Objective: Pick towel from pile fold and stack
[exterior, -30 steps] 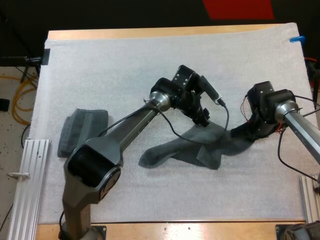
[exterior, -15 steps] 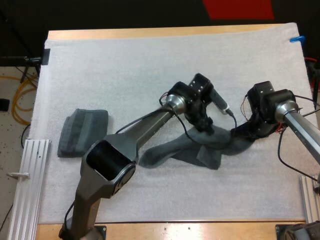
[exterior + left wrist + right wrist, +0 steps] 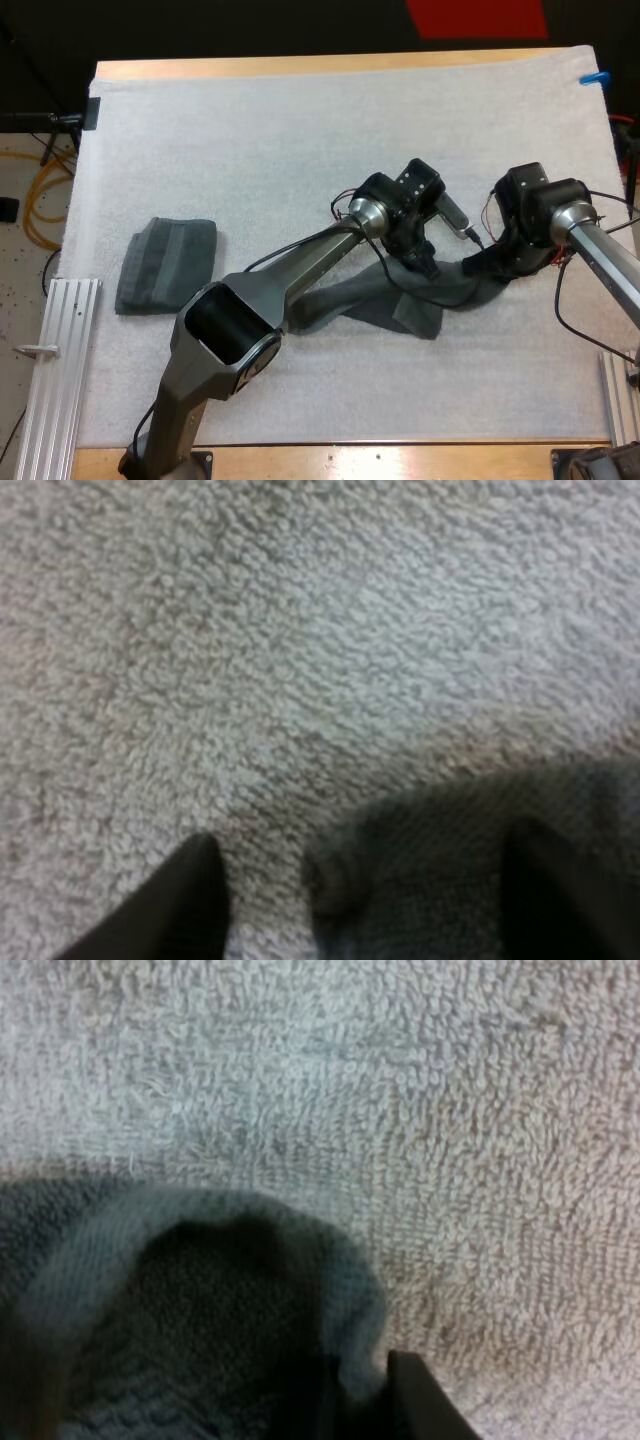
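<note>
L hand point(image 3: 418, 258) wide open, fingers astride a corner of the crumpled towel point(image 3: 415, 310), one tip over bare mat point(image 3: 250, 130). R hand point(image 3: 518, 262) clamped on the towel's other end, mid-right of mat. Risks, my read: L could close on hem only, or snag mat loops; a thin bite might slip once pulled taut. Towel was dark grey-green terry, limp, twisted ropelike. Mat white, looped pile. Folded towel point(image 3: 165, 262) lay flat and squared, far left.
</note>
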